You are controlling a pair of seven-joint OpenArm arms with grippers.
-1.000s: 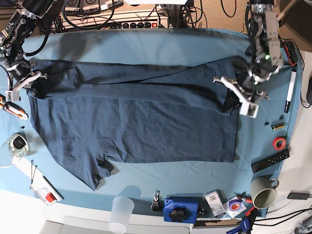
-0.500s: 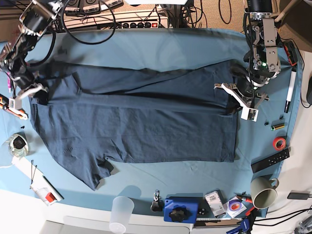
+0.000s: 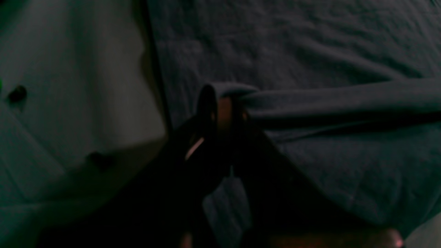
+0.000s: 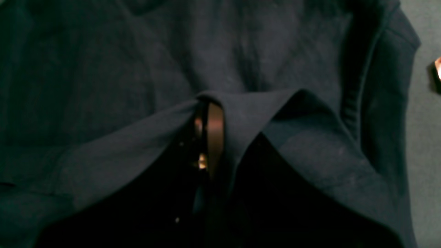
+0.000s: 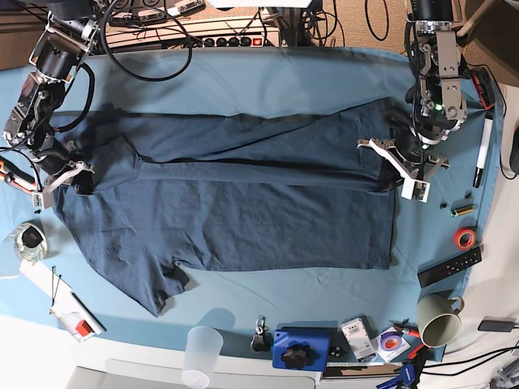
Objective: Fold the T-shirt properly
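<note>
My base view is bright and evenly lit from above, sharp across the whole worktop (image 5: 268, 77), with only soft shadows under the raised fold of the T-shirt (image 5: 235, 207) and beside both arms. No glare that I can see. Both wrist views are very dim and murky, with a greenish cast. On the left wrist view everything is blurred, and the left hand (image 3: 220, 110) is a near-black shape. The right wrist view is slightly crisper, its near part lost in black.
</note>
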